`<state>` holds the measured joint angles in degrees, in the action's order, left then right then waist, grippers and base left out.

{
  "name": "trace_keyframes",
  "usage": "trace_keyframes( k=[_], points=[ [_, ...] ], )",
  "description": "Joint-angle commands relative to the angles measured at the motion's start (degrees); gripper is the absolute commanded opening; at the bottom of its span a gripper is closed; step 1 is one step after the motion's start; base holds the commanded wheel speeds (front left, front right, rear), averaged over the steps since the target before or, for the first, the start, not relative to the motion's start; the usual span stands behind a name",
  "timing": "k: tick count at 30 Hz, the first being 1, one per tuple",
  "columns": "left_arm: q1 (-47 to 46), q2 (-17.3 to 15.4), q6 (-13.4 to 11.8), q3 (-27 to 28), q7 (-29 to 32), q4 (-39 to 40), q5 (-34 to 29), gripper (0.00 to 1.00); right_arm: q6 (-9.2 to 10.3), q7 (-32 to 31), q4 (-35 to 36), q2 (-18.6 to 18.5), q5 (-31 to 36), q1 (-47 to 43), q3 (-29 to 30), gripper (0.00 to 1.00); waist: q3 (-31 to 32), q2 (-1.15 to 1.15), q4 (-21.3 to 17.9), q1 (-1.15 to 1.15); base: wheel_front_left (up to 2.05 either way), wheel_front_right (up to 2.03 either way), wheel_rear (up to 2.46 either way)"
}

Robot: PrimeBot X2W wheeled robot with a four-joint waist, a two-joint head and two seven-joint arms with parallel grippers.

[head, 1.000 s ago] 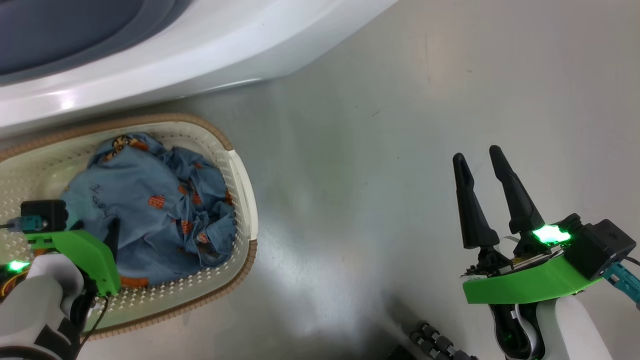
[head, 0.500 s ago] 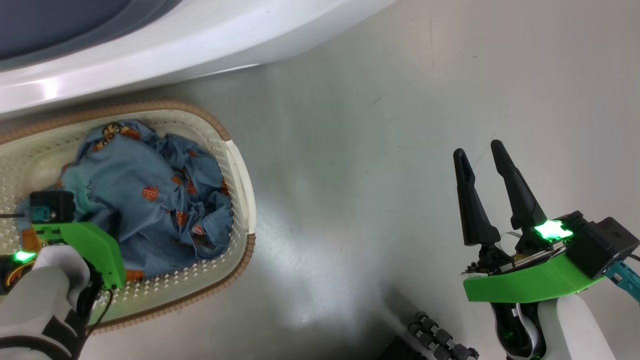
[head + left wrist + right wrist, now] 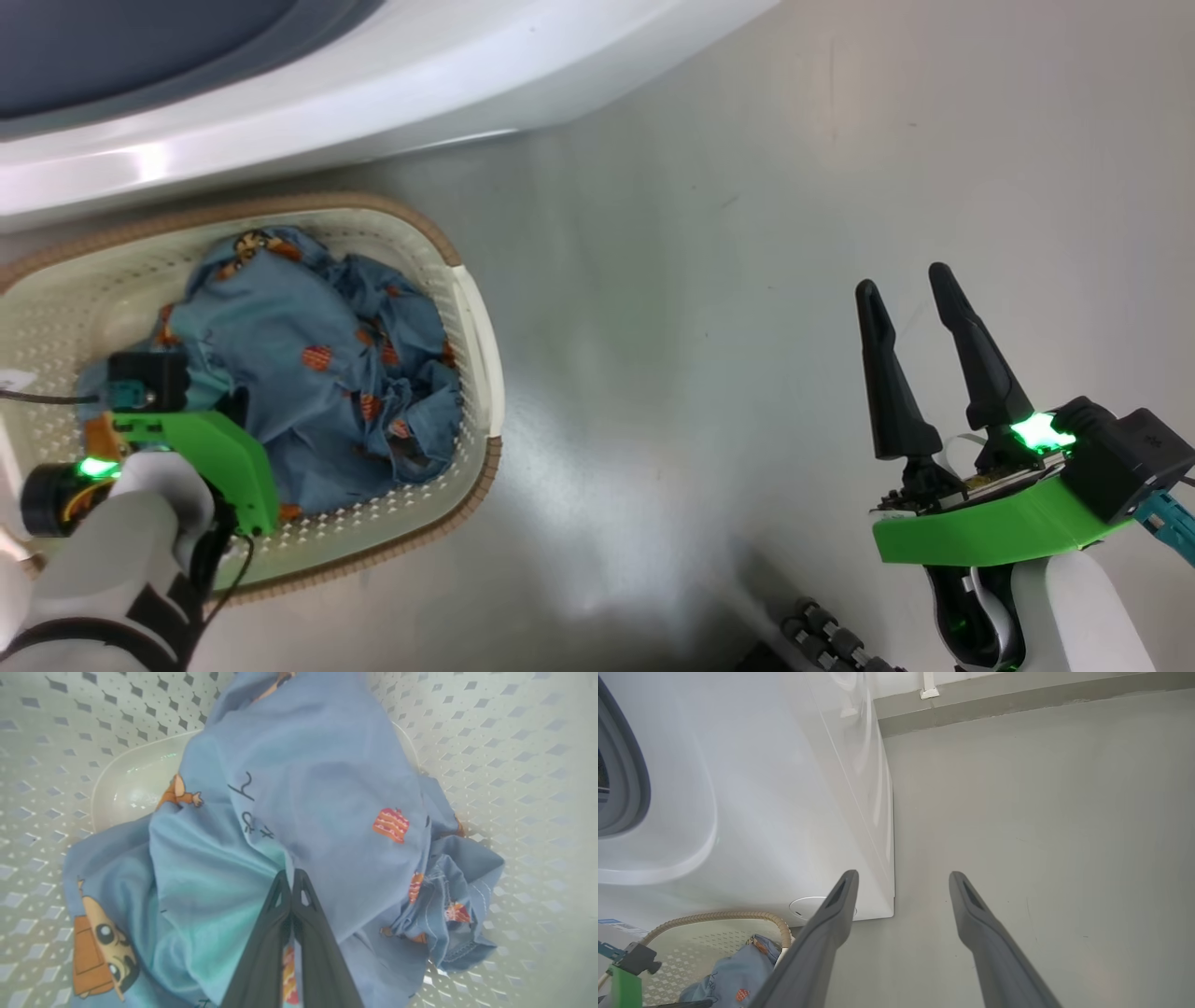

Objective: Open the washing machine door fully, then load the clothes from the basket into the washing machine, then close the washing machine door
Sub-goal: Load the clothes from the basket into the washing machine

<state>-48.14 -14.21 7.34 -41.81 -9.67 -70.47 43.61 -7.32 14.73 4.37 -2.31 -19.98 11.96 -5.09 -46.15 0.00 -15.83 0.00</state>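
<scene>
L gripper (image 3: pixel 292 873), shut on the clothes (image 3: pixel 317 373) in the basket (image 3: pixel 478 317) (prob. just a fold), has the washer (image 3: pixel 420 84) just ahead; R gripper (image 3: pixel 904 278), spread wide, is well apart.

Background: grey floor (image 3: pixel 747 280) and a wall strip at the far end.
Floor is glossy pale grey and smooth, with a soft glare patch (image 3: pixel 579 504) near the middle, a thin dark scratch (image 3: pixel 724 201) farther out, and a faint vertical scuff (image 3: pixel 831 84) far, right of centre. In the right wrist view the floor runs to the far wall (image 3: pixel 896 683), which is pale, with a darker grey skirting band (image 3: pixel 1017 702) along its foot. A small white fitting (image 3: pixel 929 690) sits on the skirting's top edge, far left; can't tell what it is.
</scene>
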Motion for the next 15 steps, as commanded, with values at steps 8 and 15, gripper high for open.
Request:
trace_keyframes(
  k=[8, 15],
  points=[
    [3.59, 0.43, 0.14, -0.63, -2.15, 1.34, 1.96, 0.00, -0.17, 0.27, -0.24, -0.56, 1.69, -2.25, -1.37, 1.00, 4.36, 0.00, 2.86, 0.00, 0.00, 0.00, 0.00],
    [6.28, 1.65, 0.14, -0.73, -4.77, 4.13, 3.75, 0.00, -0.17, 0.27, -1.72, -0.56, 2.25, -2.50, -1.17, 1.00, 9.74, 0.00, 5.22, 0.00, 0.00, 0.00, 0.00]
  ],
)
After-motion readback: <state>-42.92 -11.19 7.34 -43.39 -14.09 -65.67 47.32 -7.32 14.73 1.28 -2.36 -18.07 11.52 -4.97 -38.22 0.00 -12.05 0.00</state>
